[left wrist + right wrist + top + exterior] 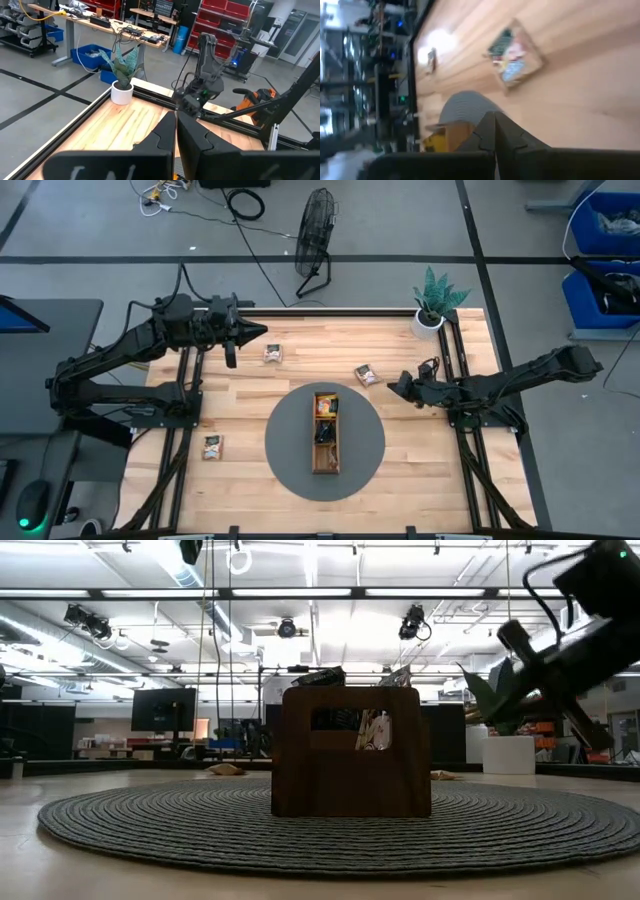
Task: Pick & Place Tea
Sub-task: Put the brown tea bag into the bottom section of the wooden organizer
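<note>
The right gripper (393,386), shut and empty, sat near a pale tan square tea sachet (365,374); descending closed risked shoving it away; the left gripper (262,331) hung shut, empty.

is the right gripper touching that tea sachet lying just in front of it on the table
Apart. In the high view, bare wood shows between the right gripper and the nearest tea sachet; the shut fingers hold nothing.

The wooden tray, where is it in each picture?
High view: tray in the middle, on the round mat.
Low view: centre, standing on the mat.
Left wrist view: not in it.
Right wrist view: I cannot tell it for sure; the mat shows beyond the fingers.
Shared landmark: the mat.
</note>
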Motion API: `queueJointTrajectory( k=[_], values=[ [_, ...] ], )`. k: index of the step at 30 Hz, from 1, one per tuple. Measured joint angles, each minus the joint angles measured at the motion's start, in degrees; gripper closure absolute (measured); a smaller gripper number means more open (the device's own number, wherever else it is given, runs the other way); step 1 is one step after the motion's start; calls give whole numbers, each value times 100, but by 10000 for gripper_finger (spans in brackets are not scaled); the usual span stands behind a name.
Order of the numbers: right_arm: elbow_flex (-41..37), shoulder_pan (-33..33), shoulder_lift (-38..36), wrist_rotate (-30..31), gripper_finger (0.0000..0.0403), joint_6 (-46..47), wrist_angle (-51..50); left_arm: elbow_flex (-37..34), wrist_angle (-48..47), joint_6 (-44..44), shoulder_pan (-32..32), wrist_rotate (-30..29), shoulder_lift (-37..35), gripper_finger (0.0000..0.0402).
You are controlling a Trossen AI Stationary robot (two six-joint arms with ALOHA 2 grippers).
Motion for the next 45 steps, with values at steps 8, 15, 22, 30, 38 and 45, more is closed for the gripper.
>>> queueJointTrajectory(
  k=[8,15,22,30,38,45],
  values=[
    [-256,-3,-1,-151,399,1251,-55,0,-2,-10,0,1,0,385],
    [-256,-399,16,-297,318,1570,-367,0,-2,-12,0,0,2,385],
    [-256,-1199,75,-690,212,1300,-235,0,-2,-12,0,2,0,385],
    [-256,-1844,537,-1281,184,1090,307,0,-2,-9,0,2,2,385],
    [-142,-1932,1465,-1399,195,1191,1404,0,-6,2,0,2,0,385],
    [137,-1923,2321,-1734,197,1298,1628,0,-6,18,0,2,2,385]
  ],
)
